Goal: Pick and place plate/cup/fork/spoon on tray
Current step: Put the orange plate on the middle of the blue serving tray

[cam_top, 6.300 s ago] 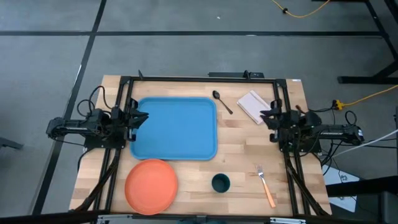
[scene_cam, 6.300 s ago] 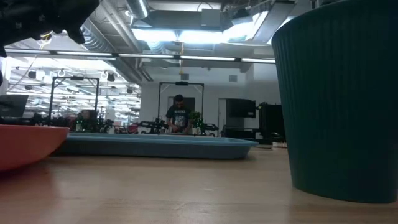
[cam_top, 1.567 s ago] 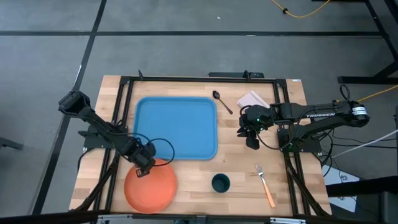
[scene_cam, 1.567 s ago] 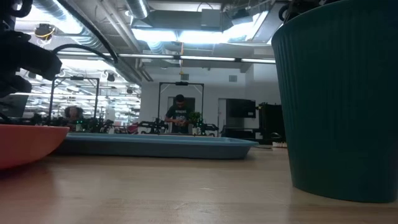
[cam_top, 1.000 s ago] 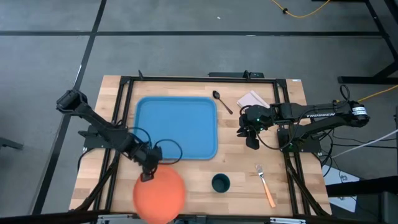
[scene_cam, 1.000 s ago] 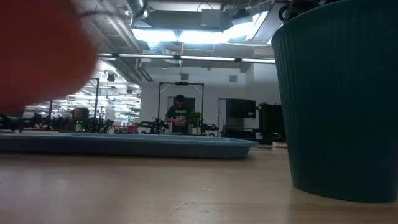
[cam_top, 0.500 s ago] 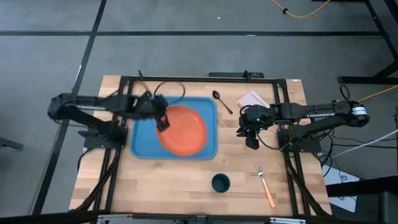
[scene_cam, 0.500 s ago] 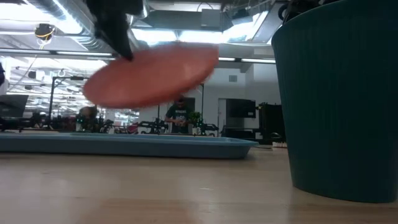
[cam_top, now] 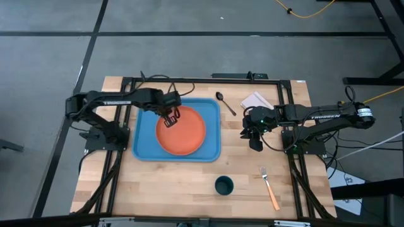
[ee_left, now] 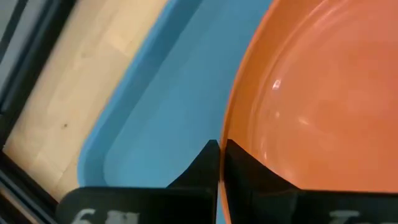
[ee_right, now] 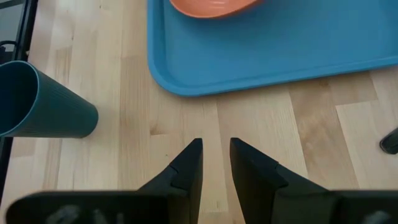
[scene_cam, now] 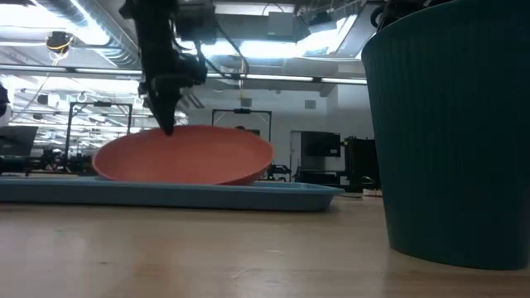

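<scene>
Orange plastic plate [cam_top: 181, 130], light, stiff, best pinched at its thin rim, sits in the tray [cam_top: 144, 140] with the left gripper [cam_top: 170, 118] clamped on its far-left rim; right gripper [cam_top: 255, 144] hovers narrowly parted near table centre-right.

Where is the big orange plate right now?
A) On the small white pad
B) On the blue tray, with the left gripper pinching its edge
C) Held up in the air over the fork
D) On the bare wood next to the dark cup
B: the plate lies on the tray, and the left gripper is closed on its rim.
</scene>
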### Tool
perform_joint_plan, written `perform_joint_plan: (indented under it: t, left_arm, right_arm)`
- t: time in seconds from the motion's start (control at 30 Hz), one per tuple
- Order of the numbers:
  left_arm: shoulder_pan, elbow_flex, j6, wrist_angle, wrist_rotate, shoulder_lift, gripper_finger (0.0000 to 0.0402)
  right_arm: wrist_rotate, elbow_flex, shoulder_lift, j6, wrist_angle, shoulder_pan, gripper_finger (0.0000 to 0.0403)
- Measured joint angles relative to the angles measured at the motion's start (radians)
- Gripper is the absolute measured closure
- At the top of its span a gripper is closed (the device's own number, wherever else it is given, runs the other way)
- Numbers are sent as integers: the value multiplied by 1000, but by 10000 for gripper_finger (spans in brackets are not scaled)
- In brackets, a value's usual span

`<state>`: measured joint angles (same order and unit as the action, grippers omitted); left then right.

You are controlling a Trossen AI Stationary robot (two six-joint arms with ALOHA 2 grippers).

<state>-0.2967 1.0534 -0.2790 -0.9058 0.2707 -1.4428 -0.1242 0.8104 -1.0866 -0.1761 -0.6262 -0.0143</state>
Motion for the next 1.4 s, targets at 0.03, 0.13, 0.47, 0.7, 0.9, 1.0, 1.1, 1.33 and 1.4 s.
perform_joint_plan:
  t: [0.03,0.13,0.47,0.7,0.9,1.0,1.1,1.33,1.4]
  left_arm:
    - [-5,0,1,0,0,-18,396]
    - [-20,0,38,0,2,-68,379]
    - [-44,0,100,8,62,-150,363]
    - [-44,0,106,8,62,-149,361]
    - [-43,0,106,8,61,-149,361]
    - [-43,0,106,9,61,-149,361]
    - [-43,0,106,9,61,-149,360]
    - [-41,0,106,10,61,-149,360]
    - [-41,0,106,10,61,-149,360]
  right_arm:
    - [0,0,0,0,0,0,317]
    - [0,0,0,-1,0,0,317]
    - [0,0,0,0,-1,0,317]
    - [0,0,0,0,-1,0,317]
    - [0,0,0,0,-1,0,317]
    - [0,0,0,1,-1,0,317]
    - [0,0,0,0,-1,0,317]
    - [0,0,0,6,-1,0,317]
    - [0,0,0,5,-1,0,317]
